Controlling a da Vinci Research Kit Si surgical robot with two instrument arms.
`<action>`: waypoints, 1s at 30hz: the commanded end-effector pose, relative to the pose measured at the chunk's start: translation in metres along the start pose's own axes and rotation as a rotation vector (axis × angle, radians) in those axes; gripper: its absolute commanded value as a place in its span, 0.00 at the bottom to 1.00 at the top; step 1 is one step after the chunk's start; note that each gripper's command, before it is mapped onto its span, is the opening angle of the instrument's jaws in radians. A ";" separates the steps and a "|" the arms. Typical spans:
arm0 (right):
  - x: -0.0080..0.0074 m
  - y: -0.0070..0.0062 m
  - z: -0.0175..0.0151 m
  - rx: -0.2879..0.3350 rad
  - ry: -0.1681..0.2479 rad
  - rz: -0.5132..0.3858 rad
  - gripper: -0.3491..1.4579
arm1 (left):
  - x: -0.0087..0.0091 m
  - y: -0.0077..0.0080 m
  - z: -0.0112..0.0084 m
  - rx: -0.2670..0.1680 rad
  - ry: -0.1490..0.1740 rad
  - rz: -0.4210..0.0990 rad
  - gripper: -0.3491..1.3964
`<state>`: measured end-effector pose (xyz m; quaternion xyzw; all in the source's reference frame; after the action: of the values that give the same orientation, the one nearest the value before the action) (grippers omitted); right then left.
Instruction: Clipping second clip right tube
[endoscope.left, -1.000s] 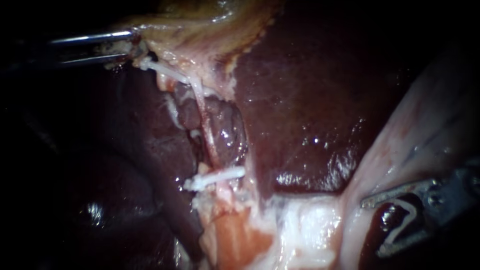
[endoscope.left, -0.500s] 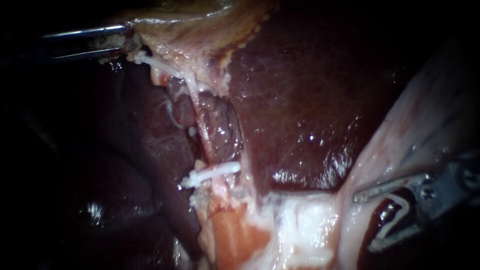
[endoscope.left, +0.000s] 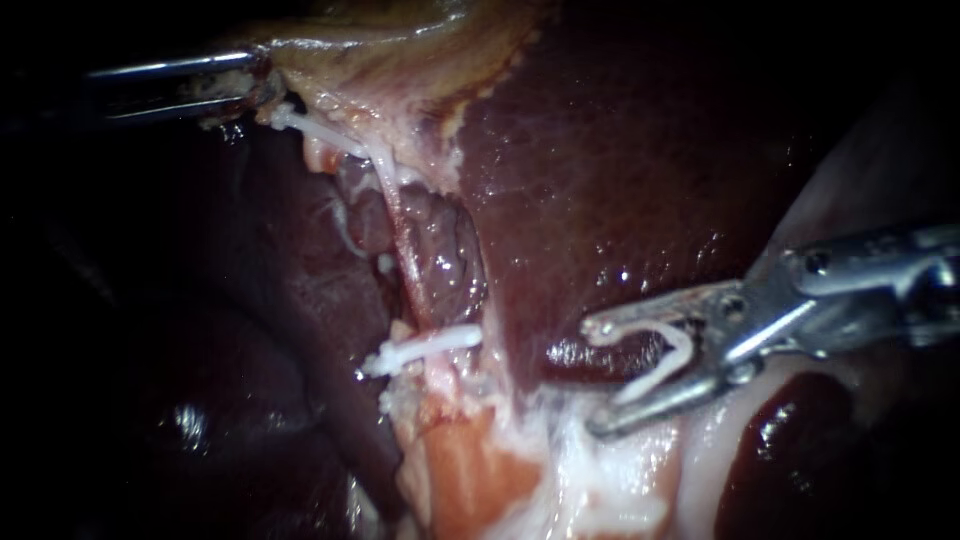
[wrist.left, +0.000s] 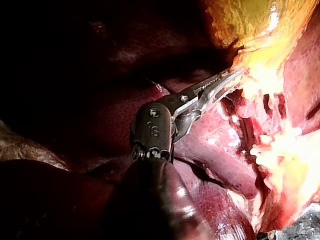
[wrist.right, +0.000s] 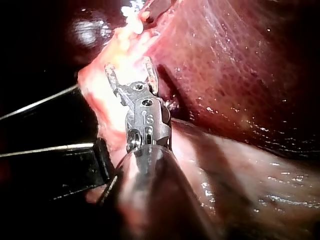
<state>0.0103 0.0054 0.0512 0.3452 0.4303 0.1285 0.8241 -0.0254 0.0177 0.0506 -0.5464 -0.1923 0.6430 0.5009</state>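
two clips (endoscope.left: 425, 347) on seemingly one tube (endoscope.left: 406, 265), another clip (endoscope.left: 668, 362) in right instrument (endoscope.left: 590, 378)

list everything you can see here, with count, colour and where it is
liver: one, dark red-brown, middle and upper right of the endoscope view
gallbladder: one, yellowish tan, at the top
tube: one, pale pink, runs down from the gallbladder
clips on the tube: two, white, one at the tube's upper end, one across its lower end
loaded clip: one, white, open, apart from the tube
pale tissue: one patch, white and orange-pink, along the bottom
left instrument: one, silver, upper left, jaws shut on the gallbladder's edge
right instrument: one, silver, from the right, jaws wide apart around the loaded clip, at the liver's lower edge
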 end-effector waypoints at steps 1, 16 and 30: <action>0.0002 0.0003 0.0004 -0.004 0.009 0.011 0.46 | 0.0000 0.0000 0.0000 -0.001 0.000 0.000 0.00; 0.0019 0.0043 0.0084 -0.033 0.086 0.120 0.46 | -0.0001 0.0001 0.0001 -0.002 -0.001 0.000 0.00; 0.0031 0.0055 0.0119 -0.005 0.201 0.197 0.46 | -0.0001 0.0001 0.0002 -0.002 -0.001 0.000 0.00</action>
<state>0.0224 0.0055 0.0579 0.3689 0.4760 0.2441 0.7601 -0.0257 0.0176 0.0506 -0.5468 -0.1933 0.6430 0.5003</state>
